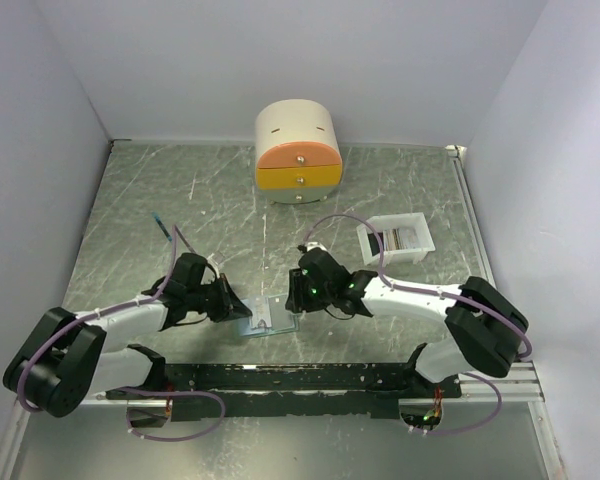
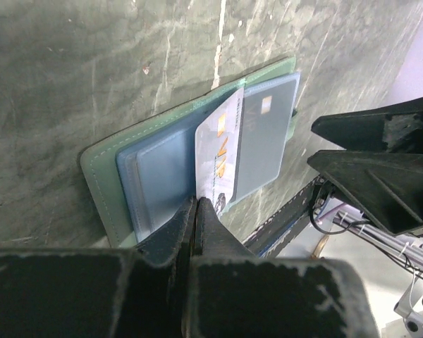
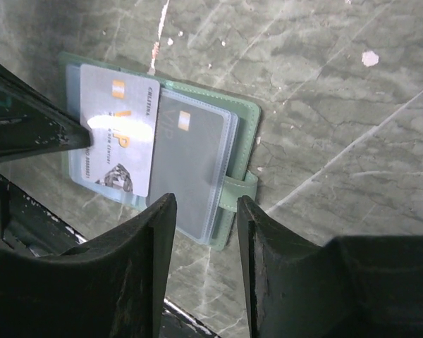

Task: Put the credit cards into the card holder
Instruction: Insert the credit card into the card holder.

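A dark grey-green tabletop, marbled with pale veins, lies inside a plain enclosure. A white back wall, a left wall and a right wall close it in on three sides. A black rail runs along the near edge. The light is soft and even, leaving a faint sheen on the marbling.

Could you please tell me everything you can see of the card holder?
The card holder lies open and flat on the marbled table: a green, stitched, leather-like cover with a strap tab and pale blue translucent pockets. One stored card shows through a pocket; a silver card, pinched by the left gripper, lies across it.
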